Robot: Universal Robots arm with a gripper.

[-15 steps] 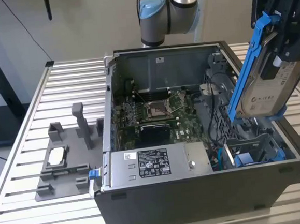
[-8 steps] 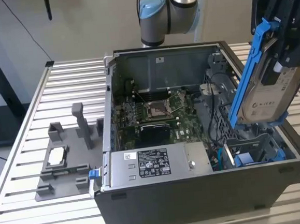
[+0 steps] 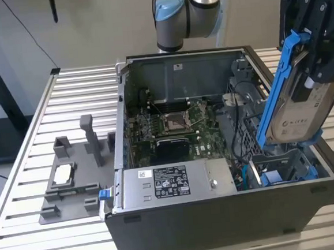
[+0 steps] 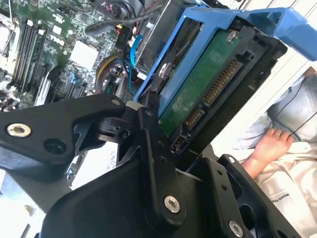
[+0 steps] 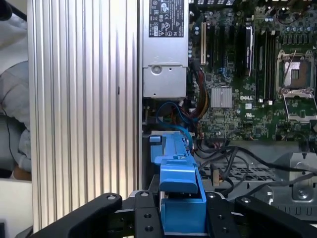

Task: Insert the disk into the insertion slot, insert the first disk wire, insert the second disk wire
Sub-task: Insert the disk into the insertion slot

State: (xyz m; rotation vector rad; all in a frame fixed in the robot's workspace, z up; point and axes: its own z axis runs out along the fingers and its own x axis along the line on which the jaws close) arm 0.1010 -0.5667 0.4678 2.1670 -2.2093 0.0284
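One disk [image 3: 293, 106], blue-framed, tilted on edge, held above case's [image 3: 221, 219] corner at exterior view's right, just over one drive bay [image 3: 286, 163], not in it. One gripper [image 3: 315, 55]: fingers [image 4: 151, 148] closed partway, clamped on disk's frame. One silver power box [image 3: 177, 185] along case's front edge. One grey fixture [image 3: 73, 179] on slatted table [image 3: 77, 88] beside case. One person's hand [image 4: 270, 144] past disk in second wrist view.

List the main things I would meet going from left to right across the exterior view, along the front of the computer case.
grey fixture with posts → small blue part → silver power-supply box → the disk, held tilted above the case by the gripper.
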